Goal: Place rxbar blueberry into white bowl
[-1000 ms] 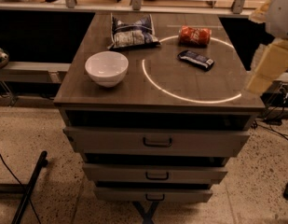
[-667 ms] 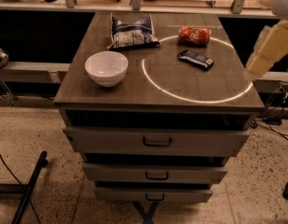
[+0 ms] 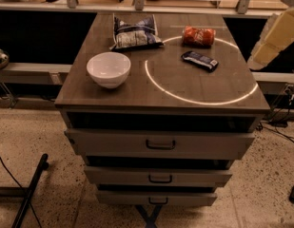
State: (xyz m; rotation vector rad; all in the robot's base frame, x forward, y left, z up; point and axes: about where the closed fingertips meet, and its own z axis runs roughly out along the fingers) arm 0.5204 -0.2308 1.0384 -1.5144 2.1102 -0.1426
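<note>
Dark wood cabinet top over three drawers, marked with a bright ring of light. Lying flat inside that ring, back right: rxbar blueberry, just in front of an orange-red can on its side. Well apart at left, white bowl, crinkled chip bag behind it. Beyond the right edge, raised and touching nothing: gripper; wide or narrow, cannot tell.

**Gloss on the bowl, grain on the table**

White bowl gleams, smooth and glazed. Rxbar blueberry shows a slick, shiny wrapper. The tabletop reads as matt wood grain. Gripper, upper right of the frame, looks pale, matt plastic.
</note>
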